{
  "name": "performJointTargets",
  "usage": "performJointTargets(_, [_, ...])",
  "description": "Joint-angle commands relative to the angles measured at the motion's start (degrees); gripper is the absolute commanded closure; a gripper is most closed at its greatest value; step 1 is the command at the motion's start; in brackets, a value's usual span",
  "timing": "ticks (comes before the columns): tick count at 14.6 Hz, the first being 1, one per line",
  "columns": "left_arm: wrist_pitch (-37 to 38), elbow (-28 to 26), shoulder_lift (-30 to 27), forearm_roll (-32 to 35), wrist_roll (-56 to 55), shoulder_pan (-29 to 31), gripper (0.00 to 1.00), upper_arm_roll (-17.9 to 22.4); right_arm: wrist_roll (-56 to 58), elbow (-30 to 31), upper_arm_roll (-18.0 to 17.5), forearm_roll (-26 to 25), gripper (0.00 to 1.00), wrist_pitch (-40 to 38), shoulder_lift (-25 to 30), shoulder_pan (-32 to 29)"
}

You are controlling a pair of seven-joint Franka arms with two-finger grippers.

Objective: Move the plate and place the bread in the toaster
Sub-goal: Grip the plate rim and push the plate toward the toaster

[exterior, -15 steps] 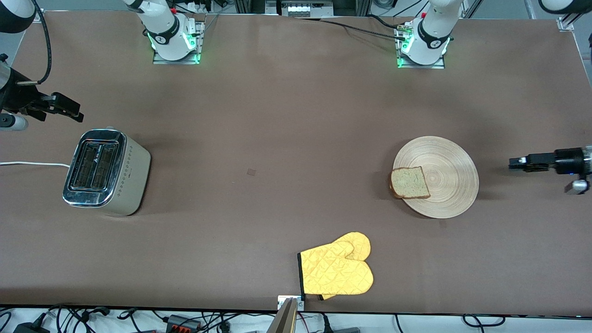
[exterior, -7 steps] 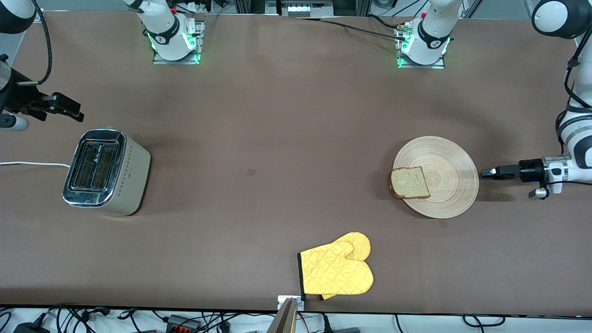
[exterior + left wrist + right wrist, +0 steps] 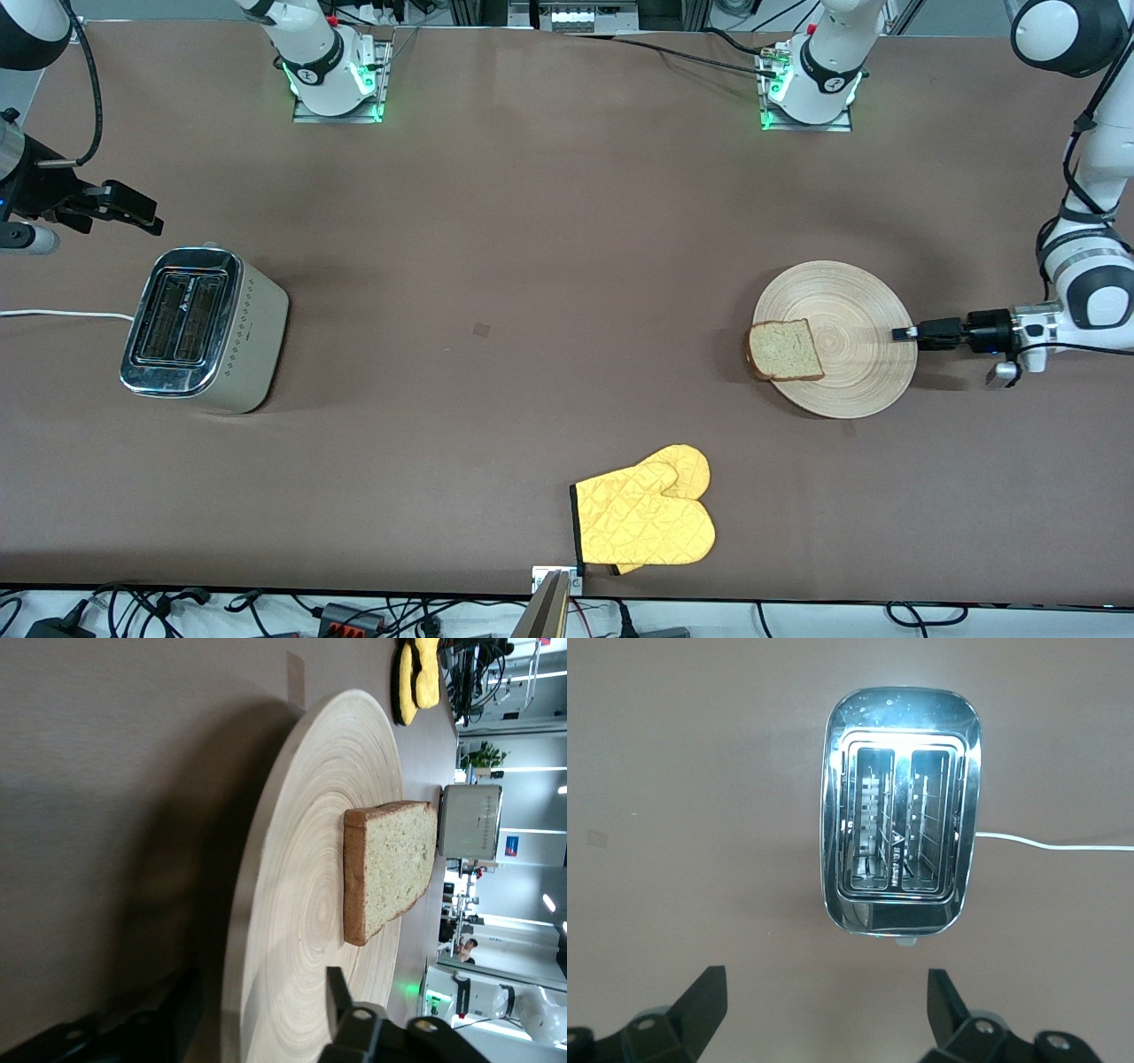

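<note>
Left pincer (image 3: 902,334) has reached the plate (image 3: 850,372) rim, narrowing.

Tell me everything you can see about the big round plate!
The plate is a big, round, pale wooden disc with fine ring lines all over it. It lies flat on the brown table, toward the left arm's end. A slice of bread rests on its edge and sticks out a little. The left gripper has one finger over its rim and one under it, at the edge away from the bread, not shut yet.
</note>
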State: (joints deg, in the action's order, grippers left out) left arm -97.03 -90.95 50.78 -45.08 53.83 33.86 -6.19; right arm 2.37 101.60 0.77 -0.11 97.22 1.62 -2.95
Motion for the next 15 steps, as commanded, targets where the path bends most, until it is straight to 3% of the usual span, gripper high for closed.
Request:
performJointTargets(1, [-0.88, -1.25, -0.86, -0.98, 3.12, -0.37, 0.79, 0.04, -0.26, 0.00, -0.07, -0.42, 0.00, -0.80, 0.57, -0.13])
performJointTargets(3, [-0.88, -0.81, -1.03, -0.63, 3.39, -0.46, 0.97, 0.04, -0.52, 0.09, -0.07, -0.42, 0.00, -0.54, 0.49, -0.21])
performJointTargets(4, [-0.88, -0.64, -1.03, -0.63, 3.39, -0.46, 0.99, 0.04, -0.43, 0.00, -0.07, -0.42, 0.00, -0.28, 0.40, -0.22])
performJointTargets(15, [2.17, 3.40, -3.93, 0.33, -3.46, -1.69, 0.99, -0.84, -0.78, 0.18, 0.11, -0.50, 0.00, -1.24, 0.84, -0.30])
